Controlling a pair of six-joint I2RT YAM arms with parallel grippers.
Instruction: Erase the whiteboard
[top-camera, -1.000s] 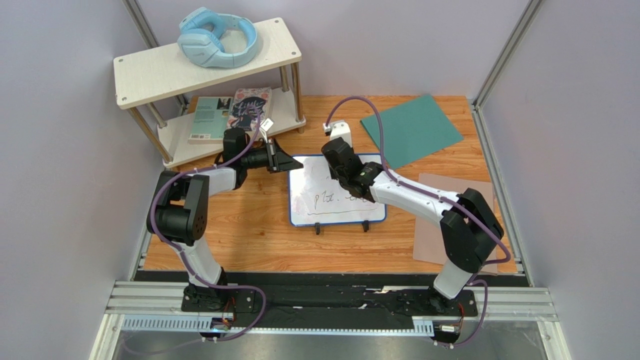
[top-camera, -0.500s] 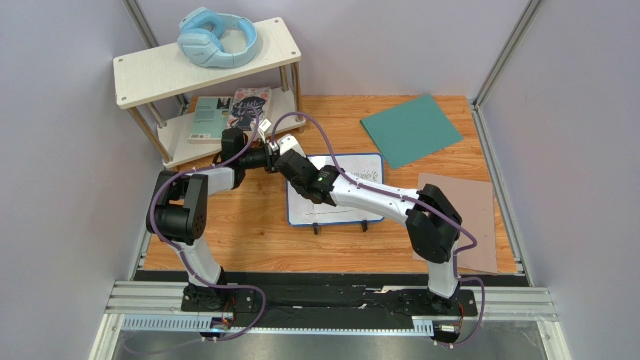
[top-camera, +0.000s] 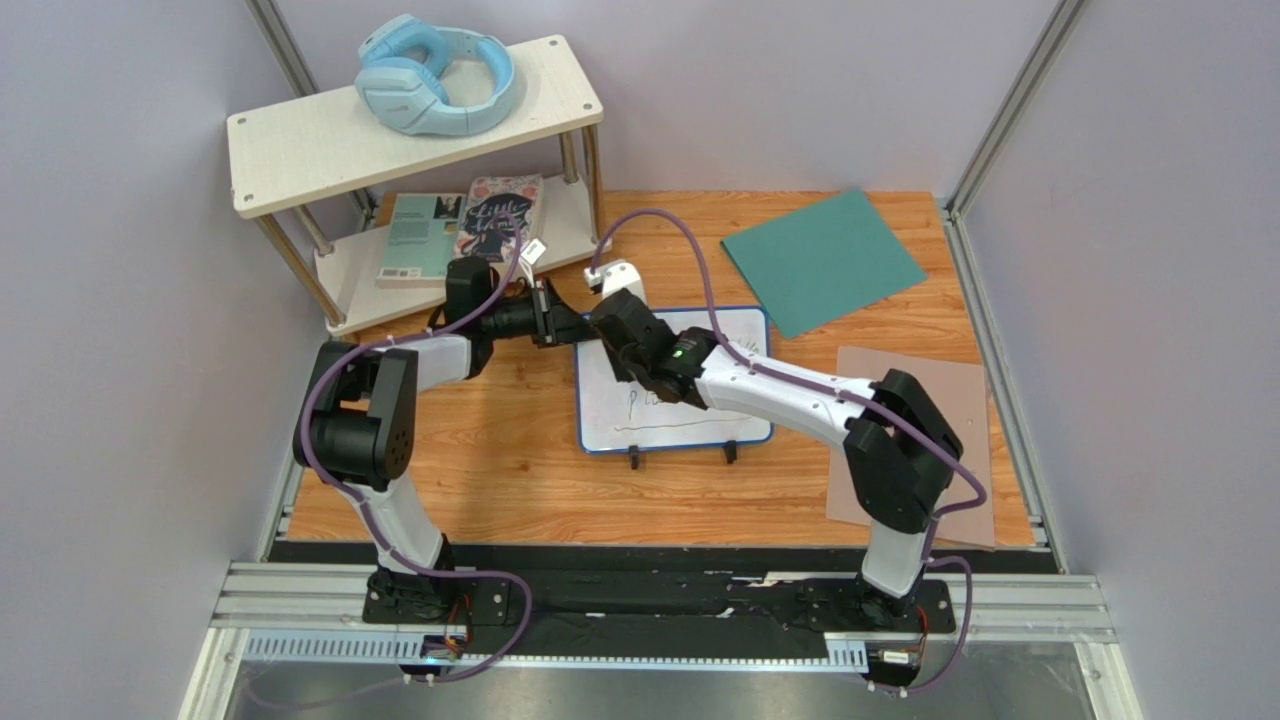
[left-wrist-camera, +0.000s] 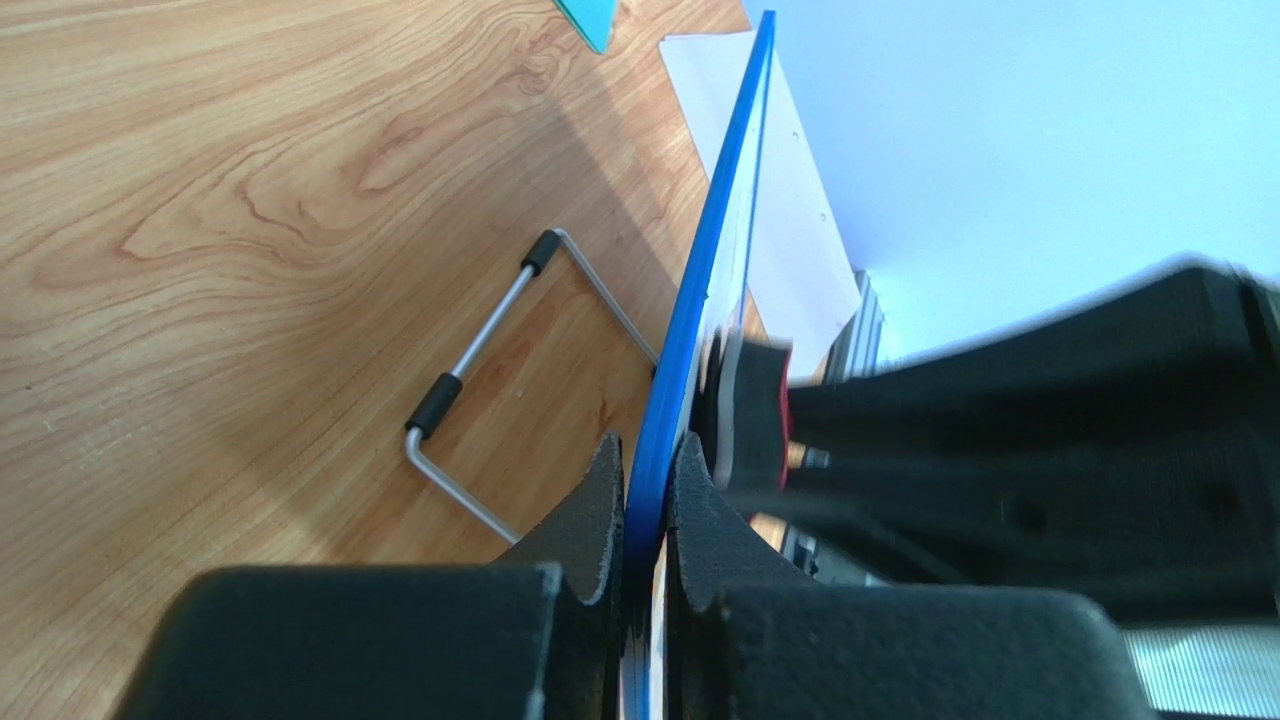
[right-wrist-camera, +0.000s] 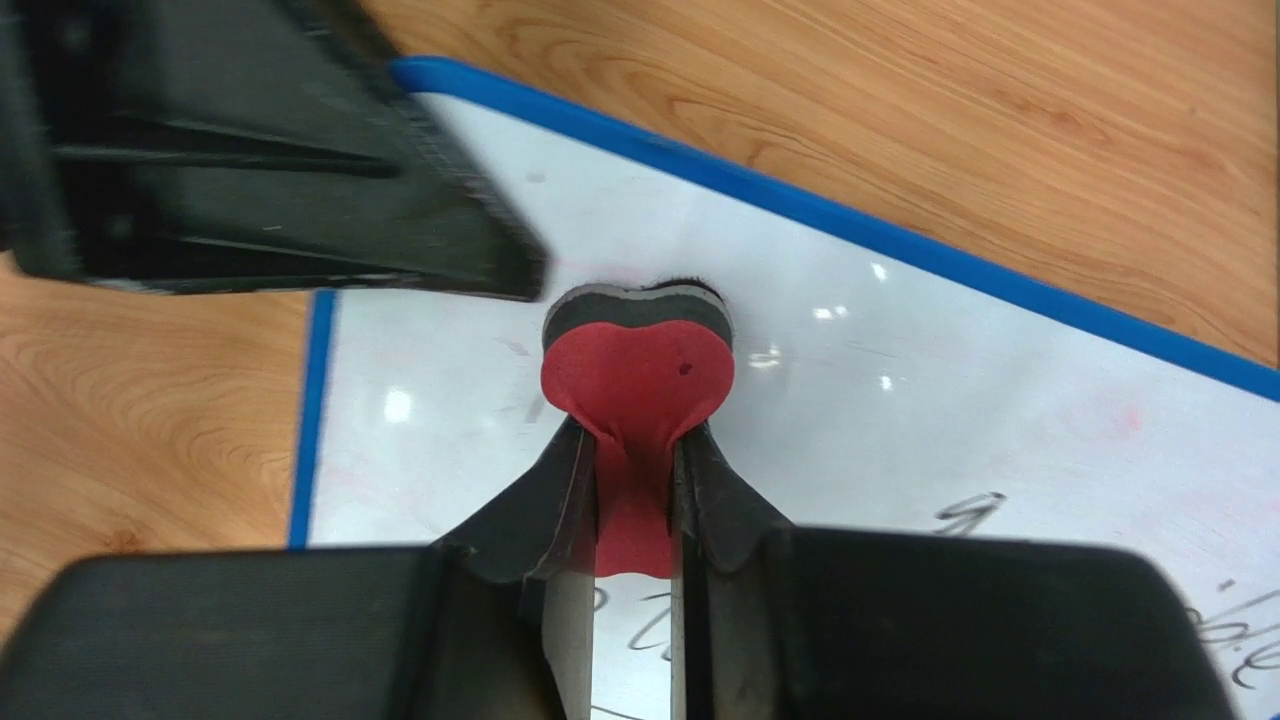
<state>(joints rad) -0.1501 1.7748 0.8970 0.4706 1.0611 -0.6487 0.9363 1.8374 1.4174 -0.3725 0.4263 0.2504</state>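
Note:
The whiteboard (top-camera: 679, 423), white with a blue frame, stands tilted on a wire stand (left-wrist-camera: 484, 324) in the middle of the table. Dark handwriting (top-camera: 651, 398) shows on it. My left gripper (top-camera: 577, 326) is shut on the board's upper left edge, and its fingers pinch the blue frame (left-wrist-camera: 709, 294) in the left wrist view, left gripper (left-wrist-camera: 649, 453). My right gripper (right-wrist-camera: 634, 450) is shut on a red-backed eraser (right-wrist-camera: 639, 372), whose dark pad presses on the board (right-wrist-camera: 932, 375) near its upper left corner. In the top view the right gripper (top-camera: 633, 339) hides the eraser.
A teal sheet (top-camera: 822, 258) lies at the back right and a pinkish-brown mat (top-camera: 950, 393) at the right edge. A two-level shelf (top-camera: 301, 147) at the back left carries blue headphones (top-camera: 436, 75) above and books (top-camera: 458, 225) below.
My right gripper swept the eraser left across the board's upper part to the left edge, then came back a little to the right. The left gripper kept its hold on the frame.

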